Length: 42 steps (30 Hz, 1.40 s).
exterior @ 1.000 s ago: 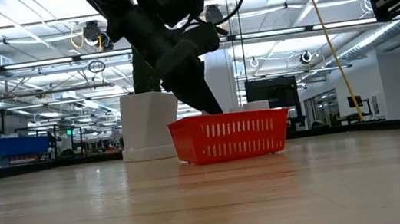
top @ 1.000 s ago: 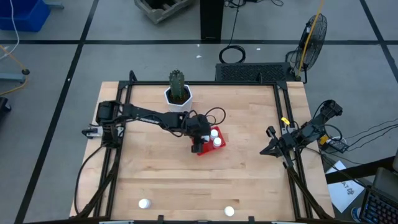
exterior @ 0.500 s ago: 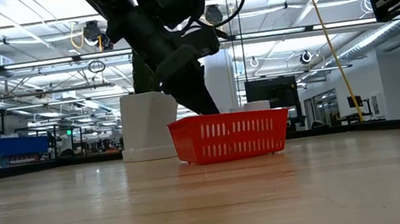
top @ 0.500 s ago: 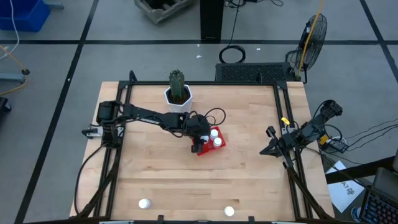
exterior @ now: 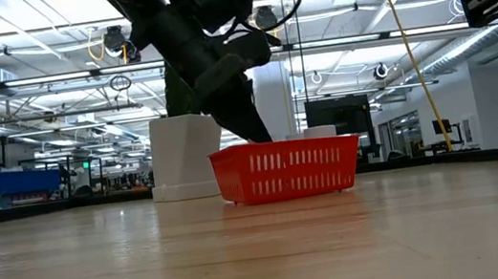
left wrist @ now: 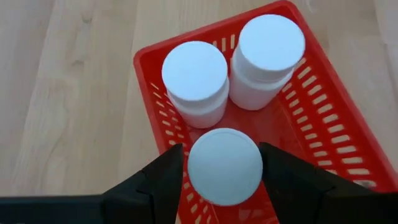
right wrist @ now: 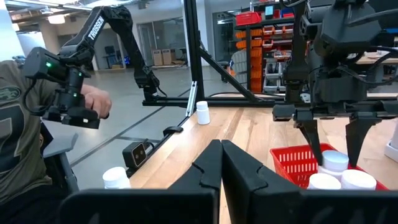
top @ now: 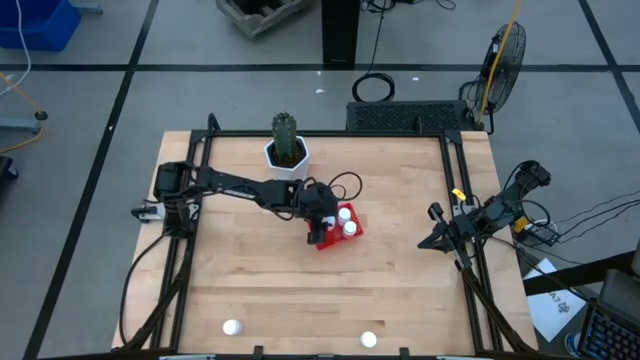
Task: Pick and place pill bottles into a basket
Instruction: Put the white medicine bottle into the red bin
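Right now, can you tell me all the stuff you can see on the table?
pill bottles in the basket: two, white, standing side by side at one end.
pill bottle between the left gripper's fingers: one, white, over the basket's other end.
loose pill bottles: two, white, near the table's front edge.
basket: one, red, mid-table.
plant pot: one, white, with a green cactus, at the back.
table: one, light wood.
left gripper: dark fingers part open around that pill bottle.
right gripper: shut, at the table's right edge.
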Tool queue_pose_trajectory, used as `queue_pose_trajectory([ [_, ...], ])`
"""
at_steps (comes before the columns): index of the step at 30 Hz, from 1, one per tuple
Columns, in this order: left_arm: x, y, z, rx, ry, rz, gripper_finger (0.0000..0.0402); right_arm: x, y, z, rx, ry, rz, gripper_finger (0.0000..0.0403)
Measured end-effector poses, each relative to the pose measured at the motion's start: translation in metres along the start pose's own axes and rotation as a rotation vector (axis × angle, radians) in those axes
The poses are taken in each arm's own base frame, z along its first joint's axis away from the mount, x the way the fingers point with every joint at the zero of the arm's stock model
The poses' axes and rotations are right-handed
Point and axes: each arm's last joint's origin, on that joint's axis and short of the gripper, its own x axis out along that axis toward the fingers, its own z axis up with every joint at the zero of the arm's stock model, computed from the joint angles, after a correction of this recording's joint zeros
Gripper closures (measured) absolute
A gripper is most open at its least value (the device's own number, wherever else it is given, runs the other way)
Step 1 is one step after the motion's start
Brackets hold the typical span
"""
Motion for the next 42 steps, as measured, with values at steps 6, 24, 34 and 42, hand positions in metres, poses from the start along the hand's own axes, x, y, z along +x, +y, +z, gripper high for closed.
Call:
queue_pose_trajectory([
  [6,-0.015,-0.001,0.006,0.004,-0.033,-0.001,0.0189,0.0,0.0,0.0,0.0,0.0,0.0,0.0403],
  [24,-0.07,-0.09,0.032,0.138,-0.312,-0.234,0.0155,0.0,0.0,0.0,0.0,0.001,0.0,0.0403],
  [34,-0.095,-0.172,0.03,0.239,-0.5,-0.429,0.0084,0.0,0.0,0.0,0.0,0.001,-0.001,0.0403],
  [42,-0.093,-0.212,0.016,0.262,-0.497,-0.457,0.0096,0.0,0.0,0.0,0.0,0.001,0.0,0.0403],
])
